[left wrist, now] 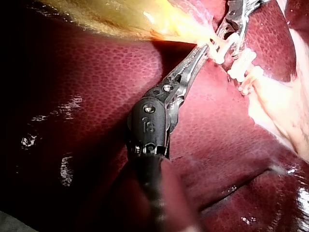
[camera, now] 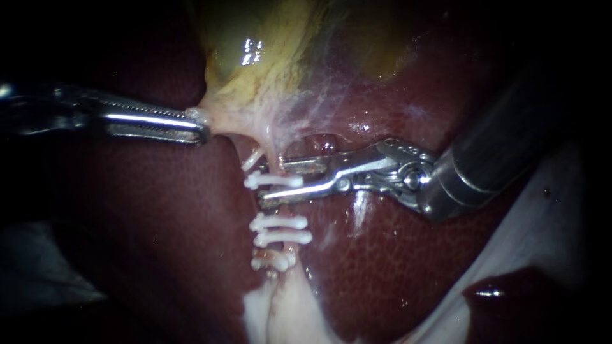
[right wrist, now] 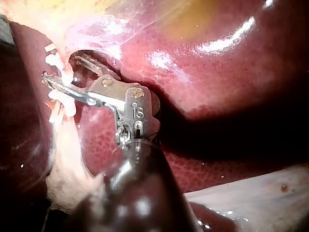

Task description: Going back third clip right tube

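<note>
My right instrument (camera: 271,183) is nearest. Its jaws are open, one on each side of the clip (camera: 275,181), and they do not grip it. The clip sits on the tube (camera: 273,210) just below the gallbladder's lower edge, above the other clips (camera: 282,230). Its long axis crosses the tube and runs along my jaws. If I retreat crookedly, I think a jaw can hook the clip and drag it off or tear the tube. Farther, my left instrument (camera: 201,130) is closed on the gallbladder (camera: 268,57).
</note>
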Motion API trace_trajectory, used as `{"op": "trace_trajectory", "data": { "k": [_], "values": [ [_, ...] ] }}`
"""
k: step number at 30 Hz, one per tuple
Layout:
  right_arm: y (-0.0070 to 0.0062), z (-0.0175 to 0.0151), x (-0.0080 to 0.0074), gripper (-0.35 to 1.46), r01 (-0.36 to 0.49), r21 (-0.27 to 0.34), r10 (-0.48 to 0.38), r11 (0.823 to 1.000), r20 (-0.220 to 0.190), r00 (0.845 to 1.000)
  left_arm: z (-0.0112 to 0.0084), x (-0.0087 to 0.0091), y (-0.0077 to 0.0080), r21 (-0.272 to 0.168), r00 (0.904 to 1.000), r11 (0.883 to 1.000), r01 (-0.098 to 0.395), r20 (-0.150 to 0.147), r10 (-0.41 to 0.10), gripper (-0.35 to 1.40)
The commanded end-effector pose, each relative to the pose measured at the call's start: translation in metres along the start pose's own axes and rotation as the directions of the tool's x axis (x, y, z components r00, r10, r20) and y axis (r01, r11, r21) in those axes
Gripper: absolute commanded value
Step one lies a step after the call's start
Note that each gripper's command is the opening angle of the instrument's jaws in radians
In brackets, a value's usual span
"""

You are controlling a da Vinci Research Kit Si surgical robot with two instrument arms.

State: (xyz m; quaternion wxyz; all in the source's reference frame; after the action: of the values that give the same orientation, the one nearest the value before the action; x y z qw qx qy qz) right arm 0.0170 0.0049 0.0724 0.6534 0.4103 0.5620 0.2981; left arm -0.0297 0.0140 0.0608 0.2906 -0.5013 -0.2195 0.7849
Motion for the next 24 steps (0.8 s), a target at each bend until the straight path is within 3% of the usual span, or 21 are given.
{"op": "trace_trajectory", "data": {
  "k": [1, 3, 6, 10, 14, 19, 24],
  "values": [
    [-0.0004, -0.0004, 0.0002, 0.5, 0.036, -0.002, -0.036, 0.999, 0.003, 0.999, 0.0, 0.0, 0.0, -0.001, 1.0, 1.0, 0.0, 0.0, 0.0, -0.35],
    [-0.0009, -0.001, 0.0002, 0.5, 0.088, -0.012, -0.088, 0.996, 0.016, 0.996, -0.0001, 0.0, 0.0, -0.001, 1.0, 1.0, -0.001, 0.0, 0.001, -0.35],
    [-0.0022, -0.0027, 0.0004, 0.5, 0.222, -0.037, -0.218, 0.974, 0.086, 0.972, -0.0002, -0.0001, 0.0, -0.002, 1.0, 1.0, -0.001, 0.0, 0.001, -0.35],
    [-0.0046, -0.0054, 0.0013, 0.5, 0.376, -0.065, -0.366, 0.924, 0.121, 0.923, -0.0002, -0.0001, 0.0, -0.002, 1.0, 1.0, -0.001, 0.0, 0.001, -0.35],
    [-0.0077, -0.0089, 0.0028, 0.5, 0.486, -0.08, -0.473, 0.87, 0.139, 0.87, -0.0003, -0.0001, 0.0, -0.002, 1.0, 1.0, -0.001, 0.0, 0.001, -0.35],
    [-0.0111, -0.0118, 0.0035, 0.5, 0.589, -0.088, -0.558, 0.804, 0.231, 0.797, -0.0003, -0.0001, 0.0, -0.002, 1.0, 1.0, -0.001, 0.0, 0.001, -0.35],
    [-0.0129, -0.0129, 0.0031, 0.5, 0.632, -0.106, -0.59, 0.768, 0.269, 0.762, -0.0003, -0.0001, -0.0001, -0.002, 1.0, 1.0, -0.001, 0.0, 0.001, -0.35]
  ]
}}
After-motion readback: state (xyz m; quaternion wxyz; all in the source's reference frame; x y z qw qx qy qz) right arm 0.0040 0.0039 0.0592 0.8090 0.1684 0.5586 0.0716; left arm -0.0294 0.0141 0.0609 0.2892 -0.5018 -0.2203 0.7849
